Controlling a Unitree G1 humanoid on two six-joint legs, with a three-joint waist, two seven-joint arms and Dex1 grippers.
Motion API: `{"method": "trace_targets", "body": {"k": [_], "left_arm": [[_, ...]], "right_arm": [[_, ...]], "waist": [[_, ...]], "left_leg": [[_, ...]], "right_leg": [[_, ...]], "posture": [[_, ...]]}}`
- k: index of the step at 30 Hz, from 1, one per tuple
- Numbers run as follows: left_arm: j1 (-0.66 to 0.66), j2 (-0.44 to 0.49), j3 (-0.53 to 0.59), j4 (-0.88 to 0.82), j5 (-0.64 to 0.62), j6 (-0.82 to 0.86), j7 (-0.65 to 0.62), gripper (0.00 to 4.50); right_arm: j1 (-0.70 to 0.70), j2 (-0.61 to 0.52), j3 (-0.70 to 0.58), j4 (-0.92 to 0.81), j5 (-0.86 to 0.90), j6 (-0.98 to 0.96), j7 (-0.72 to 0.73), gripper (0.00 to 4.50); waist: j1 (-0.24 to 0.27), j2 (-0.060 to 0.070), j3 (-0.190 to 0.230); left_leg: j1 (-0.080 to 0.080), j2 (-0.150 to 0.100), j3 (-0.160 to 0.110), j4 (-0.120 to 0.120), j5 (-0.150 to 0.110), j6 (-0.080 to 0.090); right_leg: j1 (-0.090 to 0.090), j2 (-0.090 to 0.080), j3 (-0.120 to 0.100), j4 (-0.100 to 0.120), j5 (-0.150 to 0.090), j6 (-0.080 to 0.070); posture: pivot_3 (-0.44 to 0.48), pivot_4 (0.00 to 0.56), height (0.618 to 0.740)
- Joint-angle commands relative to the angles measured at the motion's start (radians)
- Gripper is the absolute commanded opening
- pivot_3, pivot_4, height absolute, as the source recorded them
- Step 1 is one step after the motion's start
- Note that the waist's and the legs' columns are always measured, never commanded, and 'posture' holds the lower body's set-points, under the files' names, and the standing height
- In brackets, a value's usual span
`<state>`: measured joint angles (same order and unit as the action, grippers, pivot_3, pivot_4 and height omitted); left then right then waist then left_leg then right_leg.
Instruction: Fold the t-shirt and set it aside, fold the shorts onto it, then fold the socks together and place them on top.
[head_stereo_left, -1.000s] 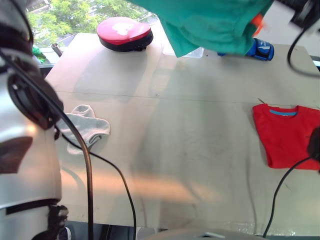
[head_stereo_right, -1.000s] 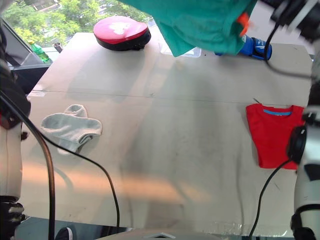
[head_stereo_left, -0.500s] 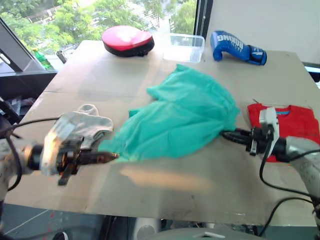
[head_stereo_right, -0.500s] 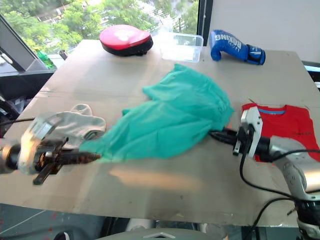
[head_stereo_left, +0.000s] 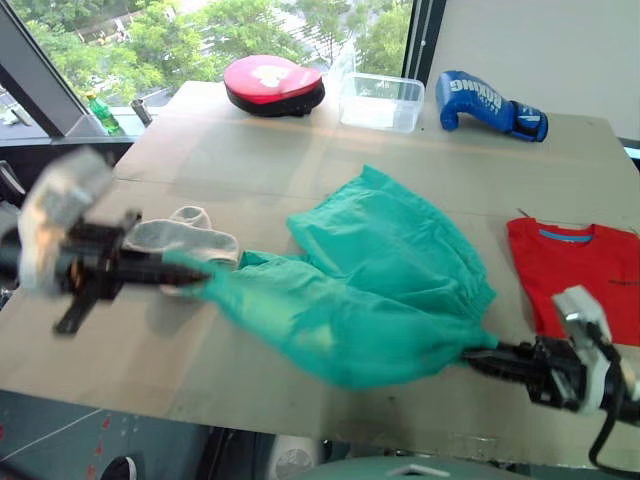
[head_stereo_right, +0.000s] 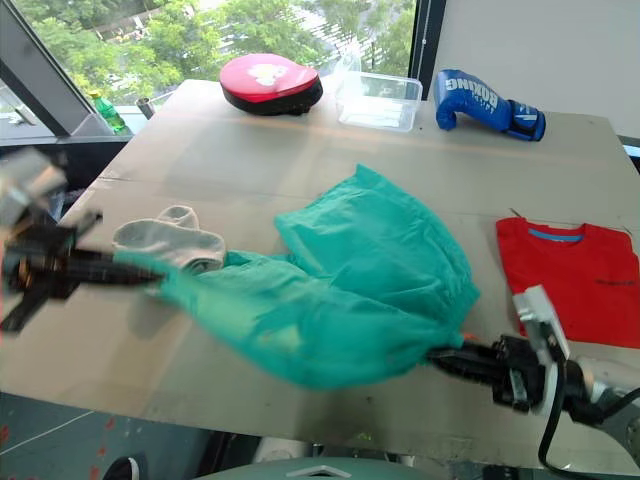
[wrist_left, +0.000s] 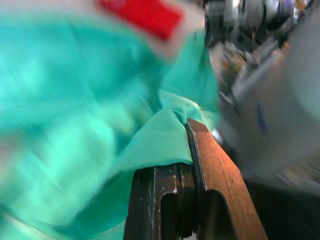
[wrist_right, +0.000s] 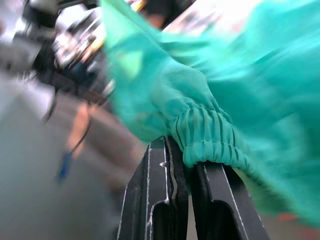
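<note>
Beyond the far edge, a window looks onto green trees, and a pale wooden surface (head_stereo_left: 250, 170) fills the foreground. Along its far side sit a red-pink round pad (head_stereo_left: 273, 83), a clear plastic box (head_stereo_left: 381, 100) and a blue boxing glove (head_stereo_left: 489, 103).

Both arms reach in low and nearly level over the near half, pointing toward each other with the shorts (head_stereo_left: 375, 285) stretched between them. The left gripper (head_stereo_left: 190, 271) comes in from the left side, its fingers clamped on one end of the teal cloth; the left wrist view shows the fabric pinched between the two fingers (wrist_left: 150, 200). The right gripper (head_stereo_left: 478, 358) lies along the near right edge, its fingers shut on the gathered elastic waistband, which bulges over the fingertips (wrist_right: 210, 195) in the right wrist view. The middle of the shorts sags in loose folds onto the surface.

The socks (head_stereo_left: 180, 240) lie just behind the left gripper, partly touched by the teal cloth. The t-shirt (head_stereo_left: 580, 275) lies folded at the right side, blue neck band toward the far edge, just beside the shorts.
</note>
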<state>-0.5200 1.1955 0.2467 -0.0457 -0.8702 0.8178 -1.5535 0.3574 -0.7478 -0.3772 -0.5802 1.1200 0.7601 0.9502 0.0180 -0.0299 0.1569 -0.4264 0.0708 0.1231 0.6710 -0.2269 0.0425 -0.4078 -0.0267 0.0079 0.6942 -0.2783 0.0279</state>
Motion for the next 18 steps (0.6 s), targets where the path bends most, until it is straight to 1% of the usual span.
{"method": "trace_targets", "body": {"k": [1, 2, 3, 5, 6, 8, 10, 13, 15, 18], "left_arm": [[-0.326, -0.206, -0.228, 0.241, 0.21, -0.153, 0.047, 0.02], [-0.392, -0.255, -0.263, 0.305, 0.255, -0.191, 0.049, 0.02], [-0.474, -0.334, -0.298, 0.402, 0.316, -0.262, 0.071, 0.02], [-0.589, -0.454, -0.336, 0.581, 0.403, -0.379, 0.105, 0.02], [-0.638, -0.512, -0.35, 0.676, 0.448, -0.454, 0.125, 0.02], [-0.706, -0.595, -0.363, 0.824, 0.512, -0.571, 0.153, 0.02], [-0.779, -0.687, -0.371, 0.976, 0.578, -0.698, 0.225, 0.02], [-0.852, -0.781, -0.373, 1.146, 0.667, -0.849, 0.317, 0.02], [-0.883, -0.839, -0.373, 1.231, 0.725, -0.933, 0.425, 0.02], [-0.902, -0.904, -0.381, 1.308, 0.806, -1.001, 0.584, 0.02]], "right_arm": [[-0.008, 0.042, -0.014, 0.036, -0.003, -0.012, -0.076, 0.0], [-0.01, 0.05, -0.01, 0.043, -0.013, -0.015, -0.087, 0.0], [-0.01, 0.061, -0.013, 0.055, -0.02, -0.015, -0.109, 0.0], [-0.017, 0.082, -0.03, 0.077, -0.02, -0.018, -0.15, 0.0], [-0.02, 0.094, -0.044, 0.089, -0.012, -0.019, -0.168, 0.0], [-0.018, 0.111, -0.066, 0.102, 0.007, -0.019, -0.19, 0.0], [0.005, 0.123, -0.083, 0.108, 0.013, -0.016, -0.196, 0.0], [0.039, 0.134, -0.1, 0.112, 0.003, -0.02, -0.196, 0.0], [0.05, 0.14, -0.117, 0.117, 0.008, -0.022, -0.206, 0.0], [0.044, 0.15, -0.131, 0.142, -0.008, -0.031, -0.227, 0.0]], "waist": [[0.008, -0.001, -0.002], [0.016, -0.003, -0.004], [0.018, -0.004, -0.004], [0.019, -0.004, -0.003], [0.015, -0.004, -0.003], [0.006, -0.004, -0.003], [-0.003, -0.004, -0.003], [-0.007, -0.004, -0.003], [-0.012, -0.004, -0.003], [-0.012, -0.004, -0.003]], "left_leg": [[-0.002, -0.001, 0.0, 0.001, 0.0, 0.001], [-0.004, -0.004, -0.002, 0.002, 0.0, 0.001], [-0.005, -0.004, -0.003, 0.005, -0.001, 0.002], [-0.007, -0.002, -0.003, 0.008, -0.002, 0.004], [-0.008, -0.002, -0.003, 0.009, -0.003, 0.005], [-0.009, -0.001, -0.002, 0.009, -0.004, 0.007], [-0.009, -0.001, -0.001, 0.009, -0.005, 0.008], [-0.01, -0.001, -0.002, 0.009, -0.006, 0.009], [-0.01, 0.0, -0.002, 0.009, -0.006, 0.009], [-0.009, 0.001, -0.002, 0.009, -0.006, 0.009]], "right_leg": [[0.0, 0.002, 0.001, -0.001, 0.001, 0.001], [0.0, 0.003, 0.0, 0.0, 0.001, 0.001], [0.0, 0.003, -0.001, 0.0, 0.001, 0.002], [-0.001, 0.005, 0.001, 0.0, 0.001, 0.002], [-0.001, 0.005, 0.001, -0.001, 0.001, 0.002], [-0.002, 0.006, 0.003, -0.001, 0.0, 0.004], [-0.002, 0.006, 0.004, -0.001, -0.001, 0.005], [-0.003, 0.006, 0.004, -0.001, -0.001, 0.005], [-0.003, 0.007, 0.005, -0.001, -0.001, 0.005], [-0.003, 0.007, 0.005, 0.0, -0.001, 0.005]], "posture": [[0.0, 0.15, 0.735], [0.0, 0.15, 0.735], [0.0, 0.15, 0.735], [0.0, 0.15, 0.735], [0.0, 0.15, 0.735], [0.0, 0.15, 0.735], [0.0, 0.15, 0.735], [0.0, 0.15, 0.735], [0.0, 0.15, 0.735], [0.0, 0.15, 0.735]]}}
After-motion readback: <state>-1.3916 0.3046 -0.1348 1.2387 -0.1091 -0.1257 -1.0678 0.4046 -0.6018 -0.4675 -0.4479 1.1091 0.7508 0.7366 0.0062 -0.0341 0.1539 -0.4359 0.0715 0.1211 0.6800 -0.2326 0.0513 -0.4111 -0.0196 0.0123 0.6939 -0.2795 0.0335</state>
